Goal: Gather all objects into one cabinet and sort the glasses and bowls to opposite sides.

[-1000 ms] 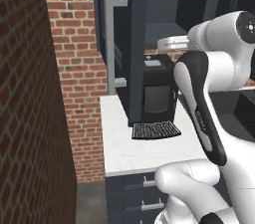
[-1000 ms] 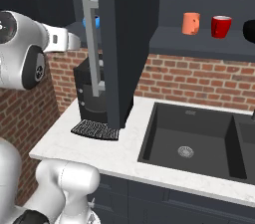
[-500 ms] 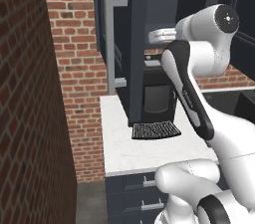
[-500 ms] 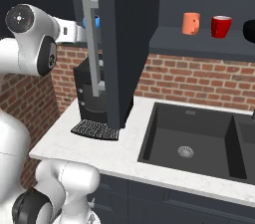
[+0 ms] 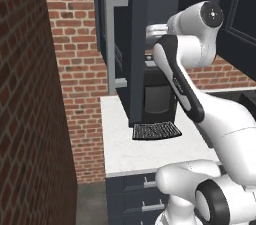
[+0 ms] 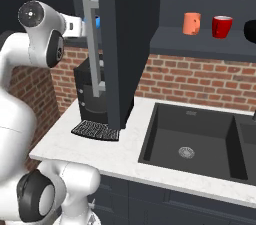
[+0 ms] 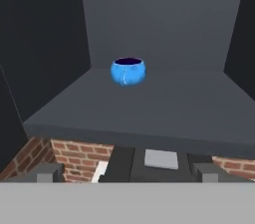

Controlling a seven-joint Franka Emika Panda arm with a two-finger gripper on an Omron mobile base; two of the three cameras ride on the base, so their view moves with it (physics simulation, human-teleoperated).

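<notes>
One squat blue vessel with a dark inside stands alone on the plain shelf of the dark charcoal cabinet, toward the back and a little left of the shelf's middle in the hand view. In the right base view a sliver of blue shows behind the cabinet door. The gripper hangs in front of that shelf's edge, well apart from the vessel, its two fingers spread wide with nothing between them.

The cabinet's tall door stands open, with one long grey bar handle on it. To the right of that door in the right base view, on a neighbouring open shelf, stand one orange mug and one red cup, near each other but not touching. Further right, at the picture's edge, is part of one glossy black bowl.

Below the door, one black coffee machine sits on the white counter, with its drip grate in front. Right of the machine lies a black double sink. A red brick wall rises to the left of the counter.
</notes>
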